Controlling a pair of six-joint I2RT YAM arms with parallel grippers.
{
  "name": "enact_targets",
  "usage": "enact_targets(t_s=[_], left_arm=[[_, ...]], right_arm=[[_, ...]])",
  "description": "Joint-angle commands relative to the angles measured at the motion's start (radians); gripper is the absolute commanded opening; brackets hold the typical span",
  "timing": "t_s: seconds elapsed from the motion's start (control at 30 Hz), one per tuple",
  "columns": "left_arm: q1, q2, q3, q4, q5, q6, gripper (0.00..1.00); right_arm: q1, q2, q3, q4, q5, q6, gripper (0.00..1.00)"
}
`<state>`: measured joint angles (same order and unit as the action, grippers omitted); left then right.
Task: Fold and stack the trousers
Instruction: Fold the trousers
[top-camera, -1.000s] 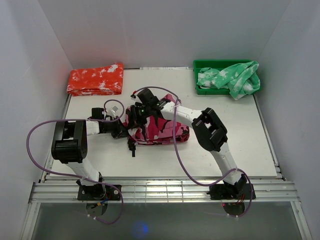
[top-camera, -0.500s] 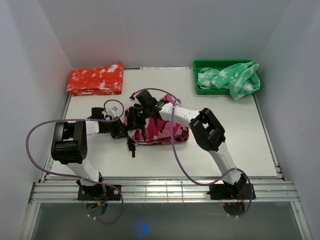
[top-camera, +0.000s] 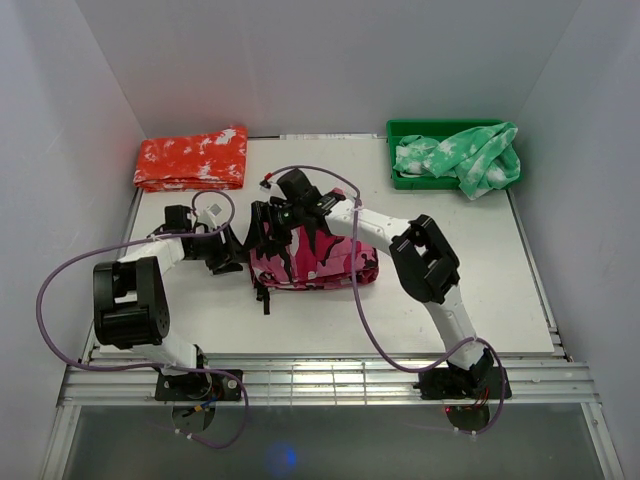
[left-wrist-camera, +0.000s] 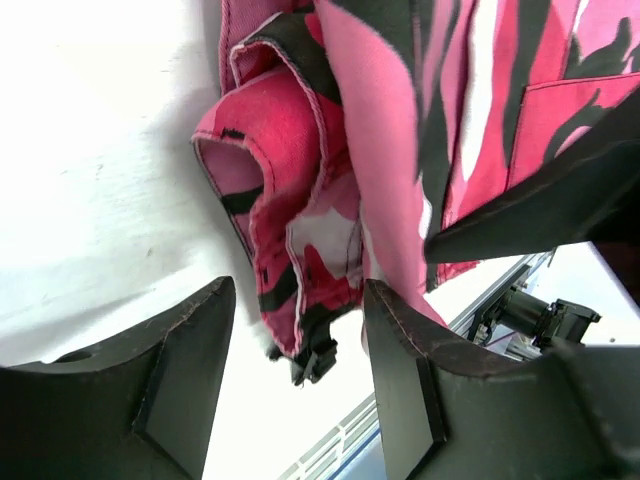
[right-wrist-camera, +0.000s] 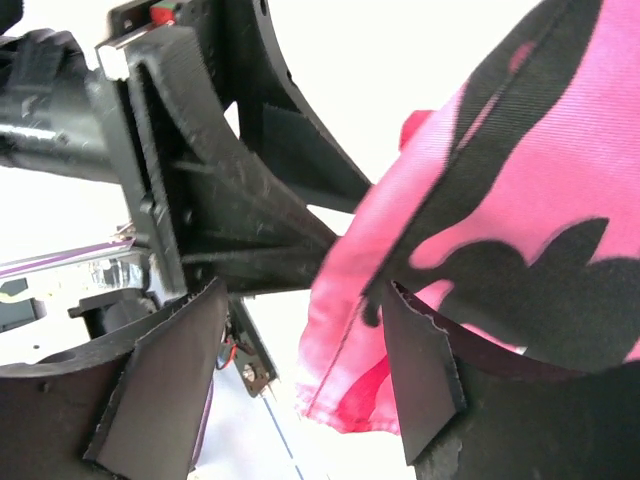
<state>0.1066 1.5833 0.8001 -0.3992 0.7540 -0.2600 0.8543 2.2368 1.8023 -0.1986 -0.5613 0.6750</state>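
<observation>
The trousers (top-camera: 318, 258), pink-magenta camouflage with black and white patches, lie folded in a thick bundle at the table's middle. My left gripper (top-camera: 236, 258) is at the bundle's left edge. In the left wrist view it (left-wrist-camera: 300, 400) stands open, and the layered cloth edge (left-wrist-camera: 290, 230) with a black buckle (left-wrist-camera: 312, 362) hangs loose just beyond the fingers. My right gripper (top-camera: 266, 228) reaches over the bundle's upper left corner. It (right-wrist-camera: 300, 390) is open too, with a hemmed corner of the trousers (right-wrist-camera: 350, 370) lying loose by its right finger (right-wrist-camera: 420, 370).
A folded orange-red garment (top-camera: 191, 158) lies at the back left. A green bin (top-camera: 420, 128) at the back right holds a green garment (top-camera: 462, 158) spilling over its side. Purple cables loop beside both arms. A metal rail (top-camera: 320, 380) runs along the near edge.
Both grippers have gone from shut to open and let go of the trousers' left edge. The left arm has drawn back to the left and its elbow has swung outward.
</observation>
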Motion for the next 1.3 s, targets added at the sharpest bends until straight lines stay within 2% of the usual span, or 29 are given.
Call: enact_targets(t_s=[0.0, 0.2, 0.4, 0.53, 0.67, 0.8, 0.87, 0.97, 1.0, 1.1, 1.13, 1.27], left_arm=[[0.04, -0.089, 0.044, -0.095, 0.002, 0.051, 0.65], [0.067, -0.177, 0.077, -0.104, 0.076, 0.068, 0.65], [0.035, -0.172, 0.09, -0.076, 0.099, 0.048, 0.65], [-0.024, -0.132, 0.106, -0.056, 0.035, 0.024, 0.64], [-0.056, -0.091, 0.116, -0.066, -0.056, 0.01, 0.63], [-0.079, -0.079, 0.12, -0.092, -0.128, 0.019, 0.59], [-0.09, -0.068, 0.128, -0.125, -0.157, 0.024, 0.57], [-0.09, -0.057, 0.129, -0.139, -0.154, 0.031, 0.49], [-0.09, -0.054, 0.131, -0.138, -0.125, 0.034, 0.37], [-0.09, -0.042, 0.149, -0.153, -0.091, 0.056, 0.14], [-0.09, -0.037, 0.155, -0.176, -0.072, 0.068, 0.0], [-0.09, -0.028, 0.165, -0.23, -0.061, 0.148, 0.0]], right_arm=[[-0.027, -0.126, -0.023, 0.041, -0.006, -0.014, 0.7], [-0.099, -0.201, -0.061, 0.036, -0.034, -0.071, 0.73], [-0.222, -0.29, -0.118, -0.021, -0.046, -0.251, 0.75], [-0.326, -0.319, -0.104, -0.162, -0.071, -0.519, 0.71], [-0.441, -0.336, -0.107, -0.333, -0.124, -0.697, 0.63], [-0.482, -0.387, -0.177, -0.456, -0.155, -0.86, 0.53], [-0.489, -0.42, -0.227, -0.463, -0.167, -0.912, 0.47], [-0.489, -0.437, -0.3, -0.461, -0.193, -0.933, 0.42], [-0.489, -0.439, -0.311, -0.463, -0.201, -0.933, 0.41], [-0.491, -0.437, -0.328, -0.482, -0.224, -0.945, 0.39], [-0.492, -0.437, -0.327, -0.49, -0.229, -0.948, 0.39], [-0.503, -0.433, -0.308, -0.545, -0.273, -0.966, 0.4]])
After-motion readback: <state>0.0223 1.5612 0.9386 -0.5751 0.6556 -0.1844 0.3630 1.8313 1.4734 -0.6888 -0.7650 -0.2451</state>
